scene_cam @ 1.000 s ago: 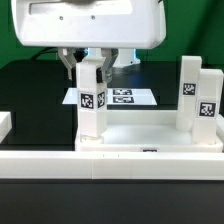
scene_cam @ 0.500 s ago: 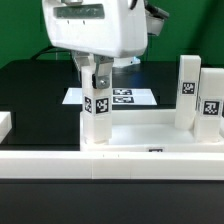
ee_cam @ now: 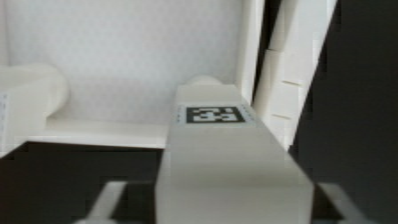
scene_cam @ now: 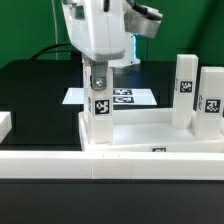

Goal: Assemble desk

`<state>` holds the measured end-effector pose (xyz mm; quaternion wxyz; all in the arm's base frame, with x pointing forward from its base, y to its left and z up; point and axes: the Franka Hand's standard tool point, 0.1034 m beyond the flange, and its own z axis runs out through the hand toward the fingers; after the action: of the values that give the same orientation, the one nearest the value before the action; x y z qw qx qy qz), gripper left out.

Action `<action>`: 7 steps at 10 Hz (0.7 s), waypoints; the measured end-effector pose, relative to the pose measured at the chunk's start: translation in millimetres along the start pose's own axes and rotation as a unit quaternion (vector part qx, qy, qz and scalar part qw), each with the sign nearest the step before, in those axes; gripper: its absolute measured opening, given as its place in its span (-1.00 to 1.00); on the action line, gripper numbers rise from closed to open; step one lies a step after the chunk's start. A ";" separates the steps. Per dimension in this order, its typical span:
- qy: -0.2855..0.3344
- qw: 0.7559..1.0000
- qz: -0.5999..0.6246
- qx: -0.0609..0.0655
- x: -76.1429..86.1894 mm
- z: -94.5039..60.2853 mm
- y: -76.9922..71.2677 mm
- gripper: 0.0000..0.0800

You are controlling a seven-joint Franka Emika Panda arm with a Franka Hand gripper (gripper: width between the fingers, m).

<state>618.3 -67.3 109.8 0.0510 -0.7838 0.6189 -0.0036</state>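
Claw (scene_cam: 97, 76) is pinching one white leg (scene_cam: 97, 108), a finger (ee_cam: 112, 200) on each side of it, and holds it upright over the near corner of the desk top (scene_cam: 140, 131) at the exterior view's left. Two more legs (scene_cam: 196, 95) stand upright at the desk top's right corners, one far and one near. Behind the desk top, the marker board (scene_cam: 125, 97) lies flat on the black worktop (scene_cam: 35, 90). Just in front of the desk top runs a long white rail (scene_cam: 60, 165).
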 end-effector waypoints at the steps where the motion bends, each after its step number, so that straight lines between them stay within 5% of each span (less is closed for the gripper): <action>1: -0.002 1.000 -0.020 -0.003 -1.2 -0.3 0.0 0.25; 2: -0.003 0.998 -0.062 -0.006 -4.1 -1.4 -1.9 0.25; 3: -0.004 0.993 -0.120 -0.005 -6.9 -1.0 -2.9 0.54; 4: -0.004 0.984 -0.181 -0.005 -7.8 -0.8 -3.2 0.61; 7: -0.001 0.941 -0.338 -0.004 -11.1 -0.4 -5.5 0.62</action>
<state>621.0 -55.4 111.3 0.0444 -0.9471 0.3174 -0.0170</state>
